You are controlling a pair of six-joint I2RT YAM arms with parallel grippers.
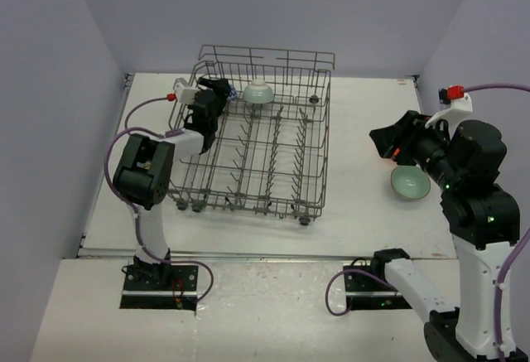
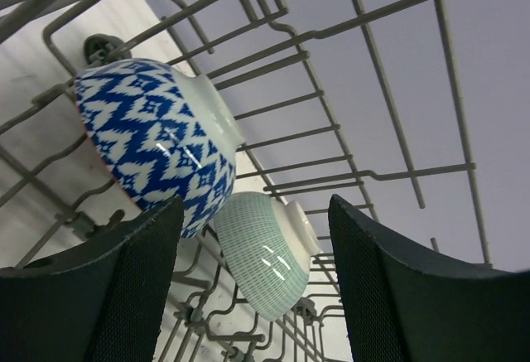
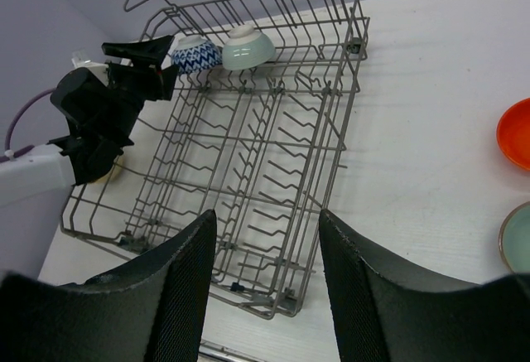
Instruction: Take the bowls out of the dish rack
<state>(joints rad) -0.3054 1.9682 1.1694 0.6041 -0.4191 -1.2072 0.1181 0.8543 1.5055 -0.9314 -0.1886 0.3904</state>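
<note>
The grey wire dish rack (image 1: pixel 263 151) stands on the table's left half. At its far left corner a blue-and-white bowl (image 2: pixel 157 142) and a mint green bowl (image 2: pixel 267 264) lean side by side on the tines. My left gripper (image 2: pixel 255 213) is inside the rack just in front of them, open, its left finger next to the blue bowl. In the top view the mint bowl (image 1: pixel 258 92) sits right of the left gripper (image 1: pixel 219 91). My right gripper (image 3: pixel 267 217) hovers open and empty above the table's right side, over a second mint bowl (image 1: pixel 410 184) and an orange-red bowl (image 3: pixel 515 134).
The rack (image 3: pixel 248 147) has tall wire sides, rows of upright tines and small wheels (image 1: pixel 304 220) along its near edge. Lavender walls close in the white table (image 1: pixel 364 221) on three sides. A pale yellow thing (image 3: pixel 114 171) peeks out behind the left arm, inside the rack's left side.
</note>
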